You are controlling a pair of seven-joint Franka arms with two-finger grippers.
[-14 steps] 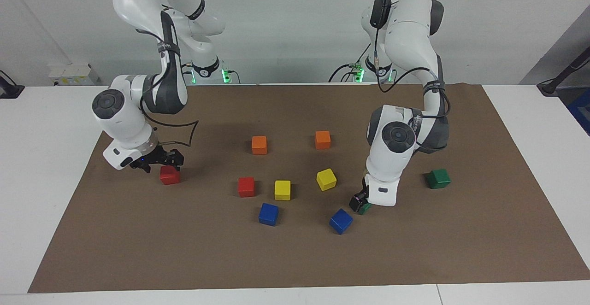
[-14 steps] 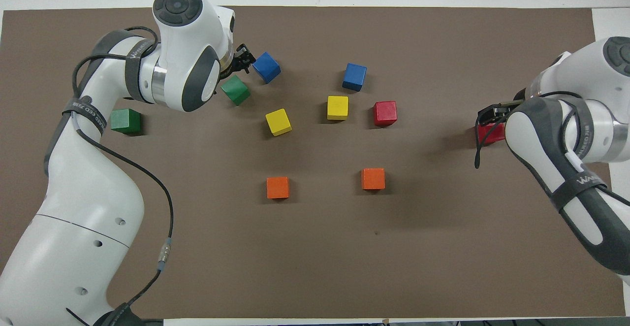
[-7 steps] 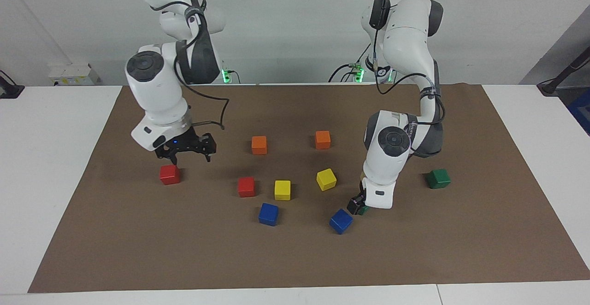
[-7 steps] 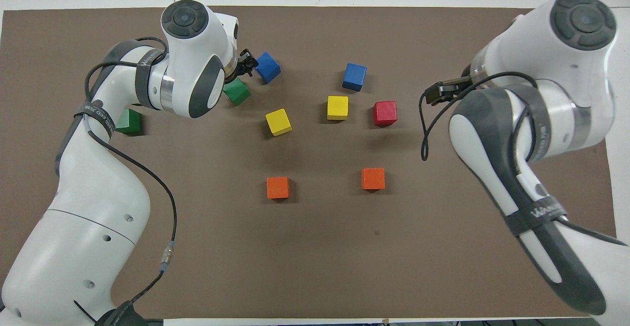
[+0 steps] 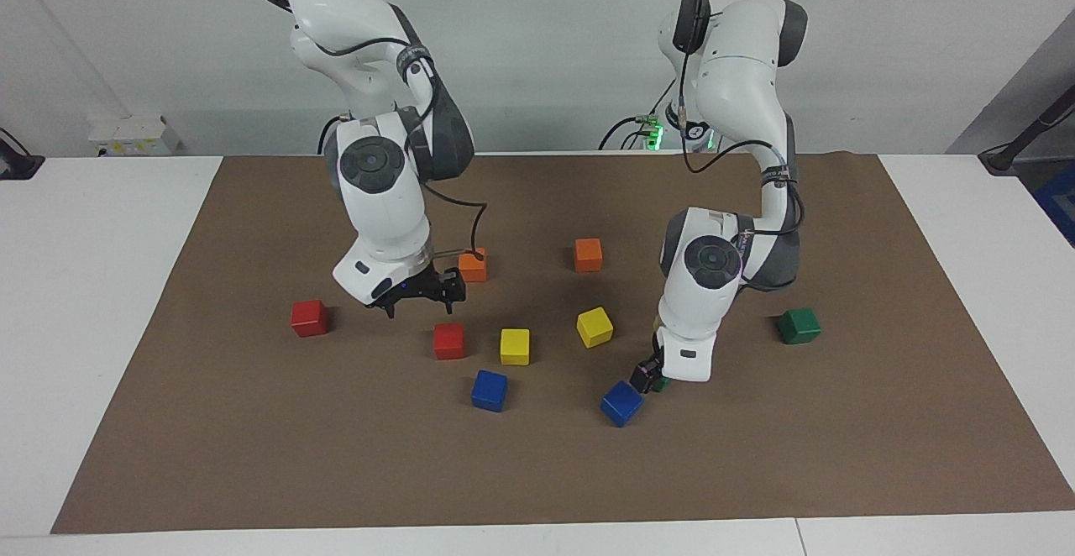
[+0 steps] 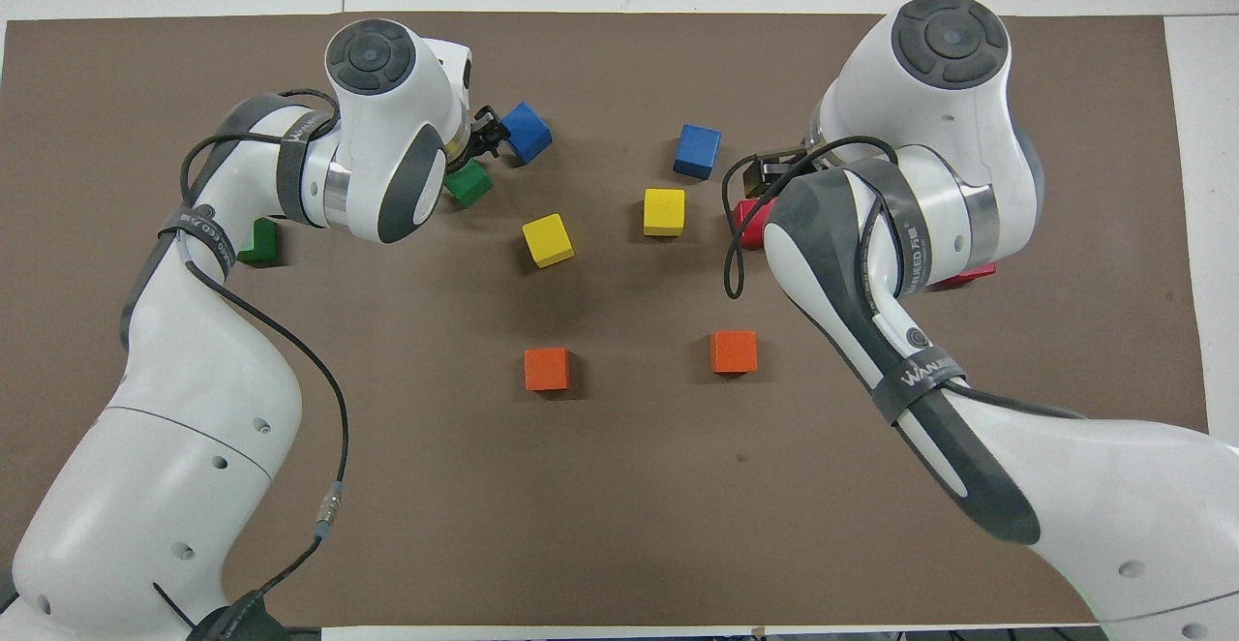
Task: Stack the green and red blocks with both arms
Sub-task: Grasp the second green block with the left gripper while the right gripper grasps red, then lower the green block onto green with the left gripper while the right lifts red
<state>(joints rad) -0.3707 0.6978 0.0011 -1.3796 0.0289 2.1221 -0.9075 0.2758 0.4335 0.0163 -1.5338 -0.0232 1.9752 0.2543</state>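
Observation:
My right gripper (image 5: 420,304) is open and empty in the air over the mat, high above and to the side of one red block (image 5: 448,340). In the overhead view the gripper (image 6: 763,174) covers part of that block (image 6: 743,215). The second red block (image 5: 309,318) sits alone toward the right arm's end and is mostly under the arm from overhead (image 6: 971,276). My left gripper (image 5: 647,375) is low at a green block (image 5: 663,385), which it mostly hides. From overhead the gripper (image 6: 484,131) lies between this green block (image 6: 469,184) and a blue block. The other green block (image 5: 798,325) lies at the left arm's end.
Two blue blocks (image 5: 621,403) (image 5: 489,390) lie farthest from the robots, one touching close to my left gripper. Two yellow blocks (image 5: 515,346) (image 5: 595,327) sit mid-mat. Two orange blocks (image 5: 473,264) (image 5: 588,254) lie nearer the robots. A brown mat (image 5: 840,455) covers the table.
My right gripper rose off the red block at its end of the table, left it there, and swung over to the red block in the middle. My left arm shifted only slightly.

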